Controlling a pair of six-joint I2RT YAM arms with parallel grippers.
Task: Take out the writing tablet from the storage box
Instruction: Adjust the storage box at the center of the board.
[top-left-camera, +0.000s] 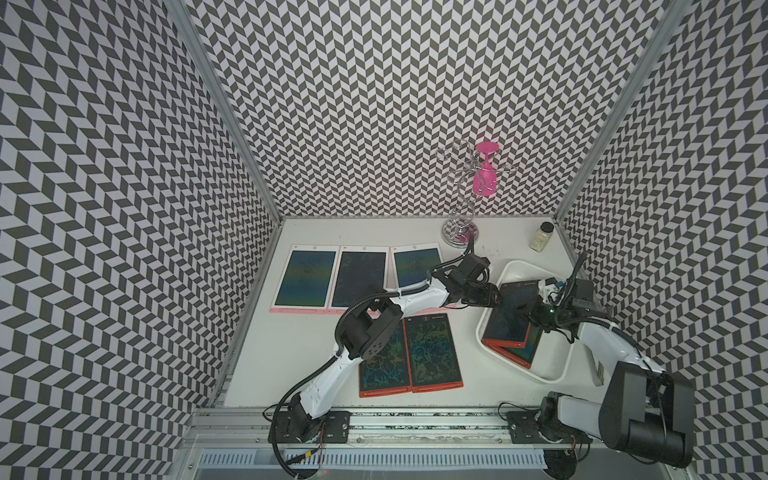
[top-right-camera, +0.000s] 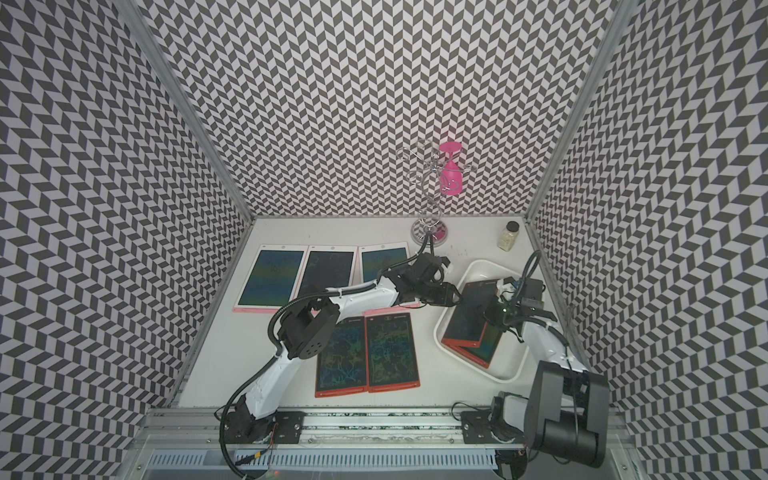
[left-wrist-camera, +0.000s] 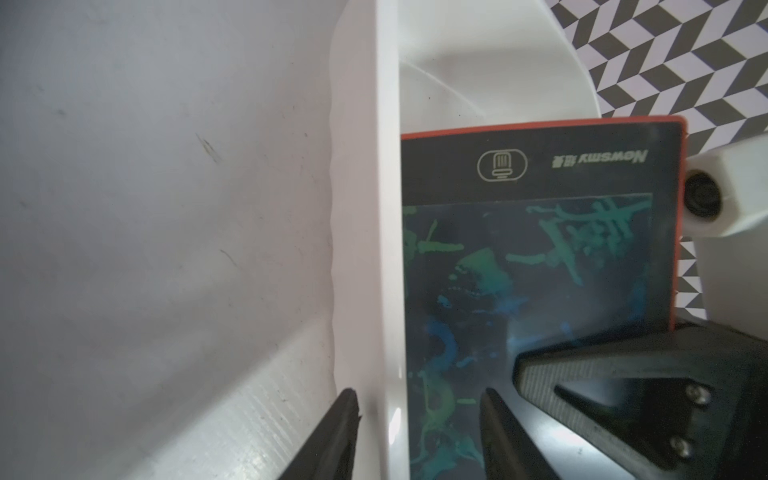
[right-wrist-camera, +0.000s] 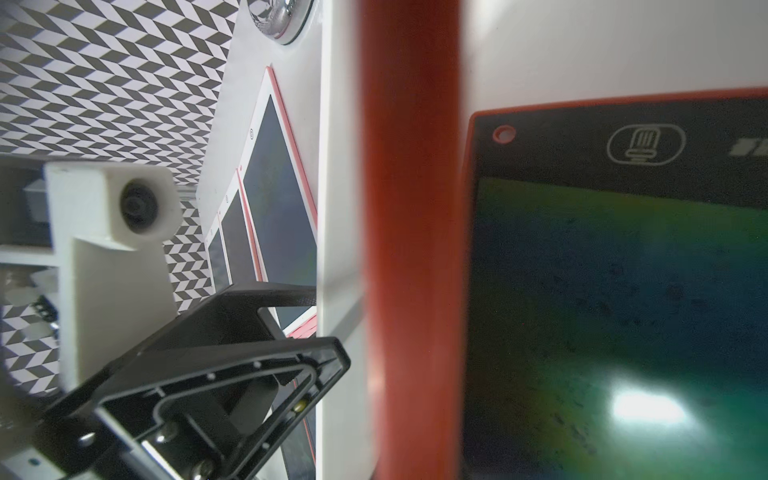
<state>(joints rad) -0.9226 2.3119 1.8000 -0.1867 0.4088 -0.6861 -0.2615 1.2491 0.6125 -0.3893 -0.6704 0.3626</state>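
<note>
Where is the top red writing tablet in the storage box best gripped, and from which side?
Pinch the top red writing tablet across its thickness, midway along the long edge facing the right arm, coming from that side. It is thin, lies on a second red tablet, and its other long edge hugs the wall of the storage box. The right gripper is shut there.

Robot testing lab: a closed cell lined with black-and-white chevron-patterned wall panels (top-left-camera: 374, 104) set in bare aluminium frame posts (top-left-camera: 231, 124). Two white-and-black robot arms (top-left-camera: 324, 382) are bolted by black base plates to a metal rail (top-left-camera: 415, 419) along the front edge of a plain white tabletop (top-left-camera: 299, 345). A row of three pink-framed writing tablets (top-left-camera: 359, 276), a chrome wire stand (top-left-camera: 459, 232) with a pink plastic goblet (top-left-camera: 484, 178) and a small dark-lidded jar (top-left-camera: 541, 237) sit out as props.
</note>
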